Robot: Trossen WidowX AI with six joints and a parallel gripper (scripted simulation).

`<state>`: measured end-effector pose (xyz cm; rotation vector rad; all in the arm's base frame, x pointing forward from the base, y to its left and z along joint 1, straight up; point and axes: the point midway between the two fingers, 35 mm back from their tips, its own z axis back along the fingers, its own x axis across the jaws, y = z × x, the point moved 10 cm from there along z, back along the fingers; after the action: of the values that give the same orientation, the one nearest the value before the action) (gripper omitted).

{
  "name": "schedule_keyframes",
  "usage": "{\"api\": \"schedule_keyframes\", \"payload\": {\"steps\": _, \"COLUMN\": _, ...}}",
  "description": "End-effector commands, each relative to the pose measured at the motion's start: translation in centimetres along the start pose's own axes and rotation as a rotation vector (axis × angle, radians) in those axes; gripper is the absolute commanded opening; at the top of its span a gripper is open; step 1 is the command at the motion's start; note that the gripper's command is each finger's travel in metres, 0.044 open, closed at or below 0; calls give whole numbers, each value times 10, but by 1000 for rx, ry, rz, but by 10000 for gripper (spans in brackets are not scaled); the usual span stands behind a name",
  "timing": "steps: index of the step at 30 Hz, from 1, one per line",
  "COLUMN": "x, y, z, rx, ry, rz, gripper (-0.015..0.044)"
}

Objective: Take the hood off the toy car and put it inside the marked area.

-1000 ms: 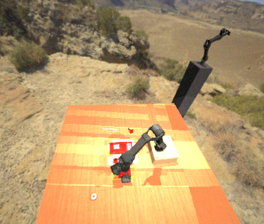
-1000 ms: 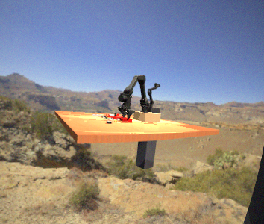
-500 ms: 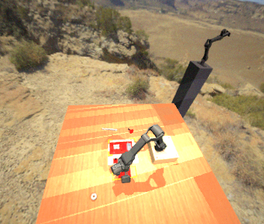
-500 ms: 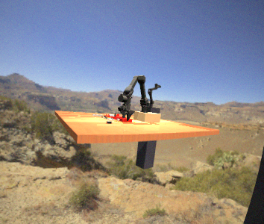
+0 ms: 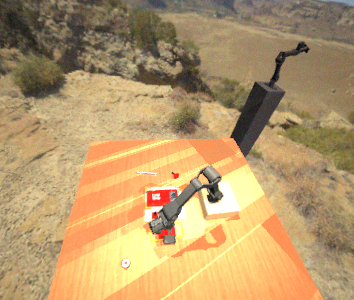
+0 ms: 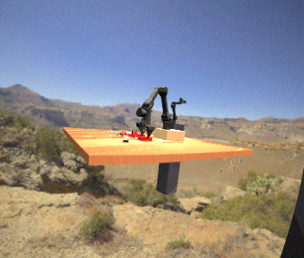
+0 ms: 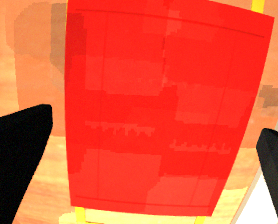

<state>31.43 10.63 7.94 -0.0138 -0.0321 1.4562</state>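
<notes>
The red hood (image 7: 165, 100) (image 5: 163, 234) (image 6: 146, 138) lies flat, low at the table, over the yellow-outlined marked area (image 7: 80, 215) (image 5: 180, 230). In the wrist view yellow lines show past both ends of the hood; it covers the rest. My gripper (image 7: 161, 127) (image 6: 145, 136) is open, with one finger on each side of the hood and a visible gap at both sides. Nothing is held. The red and white toy car (image 5: 163, 197) is right behind the marked area in the top view, partly hidden by my arm.
My arm's base stands on a pale block (image 5: 223, 209) (image 6: 173, 135) right of the car. A white rod (image 5: 147, 173) and a small red part (image 5: 175, 175) lie behind the car; a small white ring (image 5: 126, 263) lies at the front left. Another arm stands on a dark pillar (image 5: 257, 115).
</notes>
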Motion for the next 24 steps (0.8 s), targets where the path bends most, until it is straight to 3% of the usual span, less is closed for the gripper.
{"api": "schedule_keyframes", "payload": {"steps": 1, "x": 1, "y": -4, "z": 25, "rx": -11, "ry": -7, "rz": 0, "gripper": 440}}
{"api": "schedule_keyframes", "payload": {"steps": 6, "x": 0, "y": -2, "z": 64, "rx": -7, "ry": -6, "rz": 0, "gripper": 440}}
{"api": "schedule_keyframes", "payload": {"steps": 24, "x": 0, "y": -2, "z": 64, "rx": -7, "ry": -6, "rz": 0, "gripper": 440}}
